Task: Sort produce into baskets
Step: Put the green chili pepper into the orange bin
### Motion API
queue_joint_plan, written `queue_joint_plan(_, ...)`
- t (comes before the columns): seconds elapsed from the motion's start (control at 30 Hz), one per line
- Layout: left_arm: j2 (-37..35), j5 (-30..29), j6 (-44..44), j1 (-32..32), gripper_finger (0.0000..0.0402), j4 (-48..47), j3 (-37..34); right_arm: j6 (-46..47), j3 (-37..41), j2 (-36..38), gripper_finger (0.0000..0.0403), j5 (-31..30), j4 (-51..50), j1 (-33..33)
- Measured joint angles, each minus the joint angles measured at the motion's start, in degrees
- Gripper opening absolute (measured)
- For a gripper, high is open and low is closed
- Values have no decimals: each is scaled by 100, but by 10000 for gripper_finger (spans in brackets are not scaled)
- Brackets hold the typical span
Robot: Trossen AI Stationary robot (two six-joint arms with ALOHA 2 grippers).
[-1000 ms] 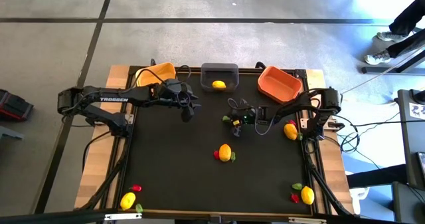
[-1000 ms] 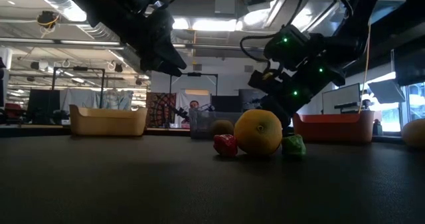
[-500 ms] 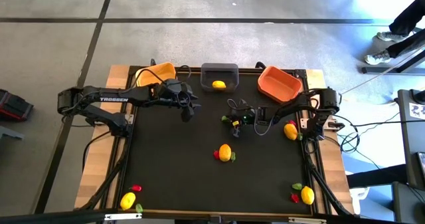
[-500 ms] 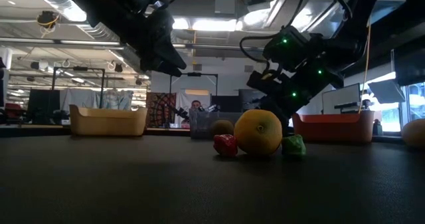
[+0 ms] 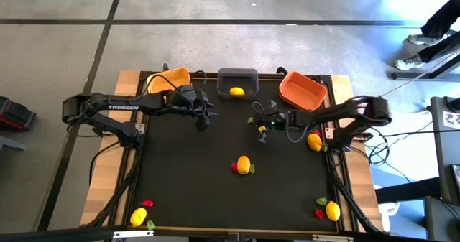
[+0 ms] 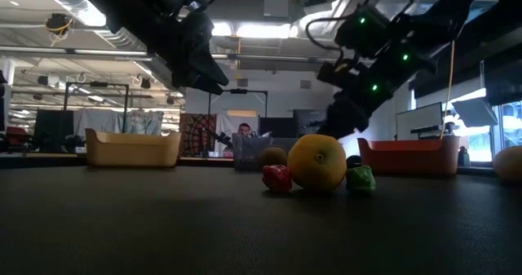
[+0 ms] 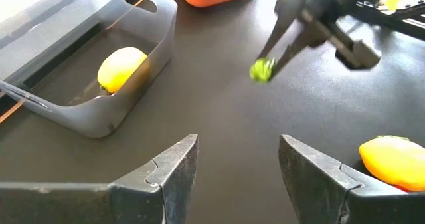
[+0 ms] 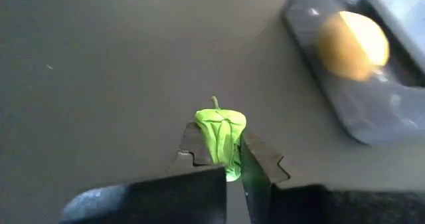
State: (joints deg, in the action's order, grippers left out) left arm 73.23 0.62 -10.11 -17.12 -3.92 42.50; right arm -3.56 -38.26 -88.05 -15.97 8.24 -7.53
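My right gripper (image 5: 263,129) is shut on a small green pepper-like piece (image 8: 220,125), above the table between the dark grey basket (image 5: 237,77) and the orange basket (image 5: 302,90). The piece also shows in the left wrist view (image 7: 263,70). My left gripper (image 5: 203,120) is open and empty, held above the table near the yellow-orange basket (image 5: 169,78). One lemon (image 5: 236,92) lies in the grey basket. Another lemon (image 5: 244,164) lies mid-table with a red piece (image 5: 234,168) and a green piece (image 6: 360,179) against it. My right gripper pinches the green piece by its two sides (image 8: 228,156) between the free ends of its two fingers. The fingers slant down from the table's right side. The stem end points away from the fingers, and the piece is lifted clear of the table.
A lemon (image 5: 314,141) lies near the right edge. Another lemon (image 5: 332,210) with a red and a green piece lies at the near right corner. A lemon (image 5: 138,216) with a red piece (image 5: 147,203) lies at the near left corner. All three baskets stand along the far edge.
My right gripper has risen from the table with the green piece between its fingers and gone a little toward the far right. The piece is now lifted clear of the table.
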Motion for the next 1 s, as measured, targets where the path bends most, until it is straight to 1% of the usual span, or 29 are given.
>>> queue_joint_plan(0.13, 0, 0, -16, -1, 203, 0, 0, 0, 0, 604, 14, -346, -696, 0)
queue_joint_plan(0.33, 0, 1, -33, 0, 203, 4, -2, -3, 0, 1435, 14, -1048, -1528, -11)
queue_joint_plan(0.43, 0, 1, -34, -1, 203, 7, -2, 1, 0, 1790, 14, -1199, -1869, -128)
queue_joint_plan(0.6, 0, 0, -32, 0, 203, 13, -2, 2, 0, 2210, 15, -1206, -2368, -613)
queue_joint_plan(0.83, 0, 0, -28, 0, 203, 11, -1, 3, -2, 2432, 15, -1134, -2644, -1623)
queue_joint_plan(0.9, 0, 0, -28, -1, 203, 11, 0, 3, -2, 2426, 15, -969, -2648, -1952)
queue_joint_plan(1.0, 0, 0, -28, -1, 203, 13, -2, 3, -2, 2422, 15, -505, -2624, -2485)
